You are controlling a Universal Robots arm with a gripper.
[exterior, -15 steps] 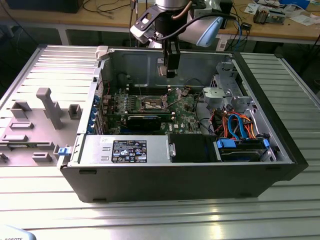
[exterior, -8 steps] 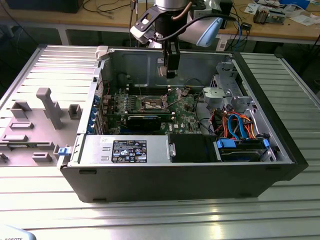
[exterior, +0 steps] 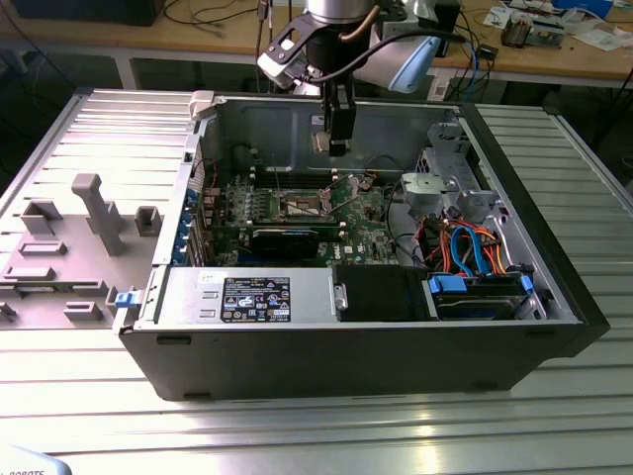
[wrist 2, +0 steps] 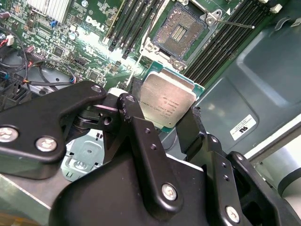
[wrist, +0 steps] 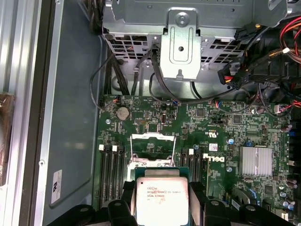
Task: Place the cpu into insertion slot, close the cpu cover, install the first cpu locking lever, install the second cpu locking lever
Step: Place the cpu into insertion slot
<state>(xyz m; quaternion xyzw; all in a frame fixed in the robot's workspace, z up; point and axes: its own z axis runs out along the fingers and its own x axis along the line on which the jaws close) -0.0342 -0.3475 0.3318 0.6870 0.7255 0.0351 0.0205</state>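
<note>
My gripper (exterior: 336, 139) hangs inside the open computer case, above the green motherboard. It is shut on the cpu (wrist 2: 167, 101), a flat square chip with a silver-grey top, held by two opposite edges between the black fingers (wrist 2: 136, 117). In the first wrist view the cpu (wrist: 161, 200) sits between the fingers, with the silver frame of the cpu cover (wrist: 153, 138) just beyond it. The insertion slot (wrist 2: 181, 30) lies bare, its contact field showing, with a thin lever (wrist 2: 237, 23) swung out beside it. In the exterior view the insertion slot (exterior: 300, 206) is below the gripper.
Long memory slots (wrist 2: 136, 23) flank the socket on both sides. A black expansion card (exterior: 287, 237) lies in front of it. A metal drive cage (exterior: 445, 178) and orange and blue cables (exterior: 465, 247) fill the exterior view's right. Grey fixture blocks (exterior: 94, 213) stand outside the case.
</note>
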